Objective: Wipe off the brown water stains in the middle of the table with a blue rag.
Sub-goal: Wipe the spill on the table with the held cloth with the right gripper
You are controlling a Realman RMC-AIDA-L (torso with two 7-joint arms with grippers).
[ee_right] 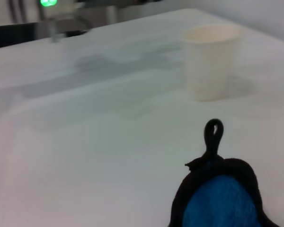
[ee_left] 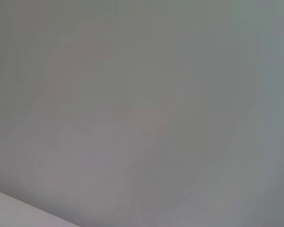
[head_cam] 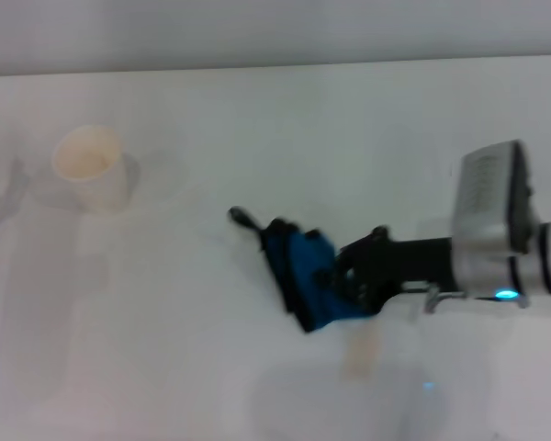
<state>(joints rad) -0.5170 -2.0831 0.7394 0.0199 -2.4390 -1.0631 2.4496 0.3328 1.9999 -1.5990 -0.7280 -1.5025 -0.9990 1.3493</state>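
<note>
Blue rag (head_cam: 305, 276) lies pressed on the bench (head_cam: 165, 349) under the right pincer (head_cam: 342, 277), which is clamped on it. A faint tan stain (head_cam: 360, 354) sits just nearside of the pincer. Left pincer unseen.

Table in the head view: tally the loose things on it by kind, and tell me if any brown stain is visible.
Rags: 1, the blue rag, held by the right gripper
Cups: 1, the paper cup
Stains: 1 faint tan patch on the table
Total: 2
</note>
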